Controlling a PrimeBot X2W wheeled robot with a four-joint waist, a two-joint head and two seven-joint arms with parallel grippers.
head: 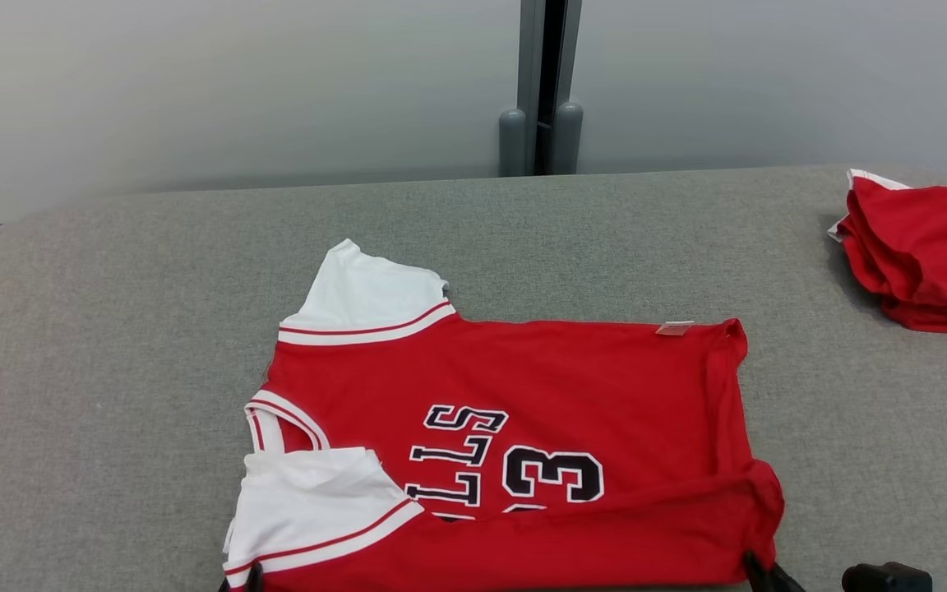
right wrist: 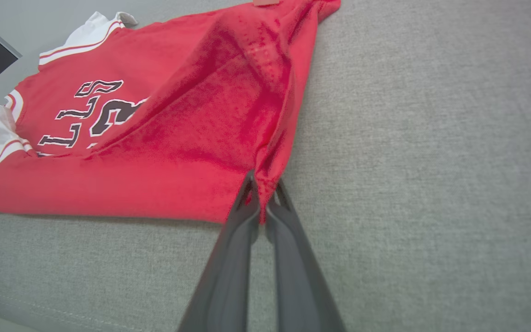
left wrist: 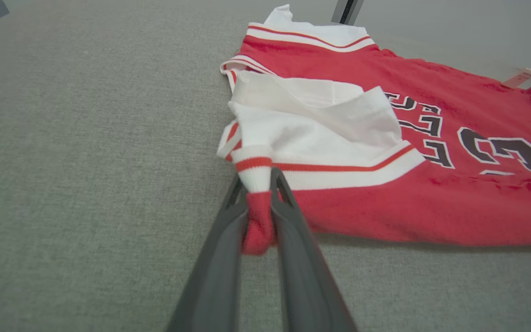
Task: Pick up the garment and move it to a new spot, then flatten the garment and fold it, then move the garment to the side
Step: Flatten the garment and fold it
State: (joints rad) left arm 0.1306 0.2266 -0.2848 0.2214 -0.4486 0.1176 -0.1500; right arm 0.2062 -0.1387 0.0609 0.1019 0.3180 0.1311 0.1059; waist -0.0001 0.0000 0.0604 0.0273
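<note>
A red jersey (head: 572,395) with white sleeves and black lettering lies spread on the grey surface, its near long edge lifted and rolled over toward the far side. My left gripper (left wrist: 258,184) is shut on the near sleeve corner, pinching the white-and-red trim. At the jersey's near hem corner my right gripper (right wrist: 265,189) is shut on the red cloth. In the head view just the dark tips of the left gripper (head: 253,575) and the right gripper (head: 757,569) peek up at the bottom edge.
A second red garment (head: 926,255) lies crumpled at the far right of the grey padded table (head: 112,345). A grey post (head: 541,90) stands behind the table's far edge. A dark arm part (head: 884,577) shows at the bottom right.
</note>
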